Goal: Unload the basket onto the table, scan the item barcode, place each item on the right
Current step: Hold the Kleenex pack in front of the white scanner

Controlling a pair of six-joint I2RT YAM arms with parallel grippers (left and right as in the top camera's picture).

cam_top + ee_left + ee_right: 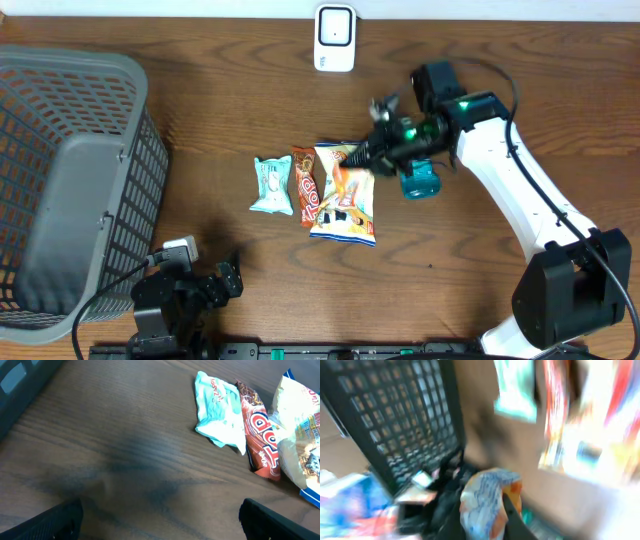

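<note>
- I am gripping a small orange-and-white packet above the bag [345, 205] with the right tool [363, 158], jaws pinched almost shut on the film. The bag is lying on the bench [200, 90], just beside the red bar [305, 188].
- I am judging the bag light, soft and crinkly, with slippery film. A corner or seam is the place to hold it; squeezing the middle would crush the contents.
- The left tool [228, 278] is sitting wide open at the near edge, holding nothing.
- The basket [60, 75] is looking empty from above.
- The scanner [334, 38] is waiting at the far edge — I cannot tell where the barcode is.
</note>
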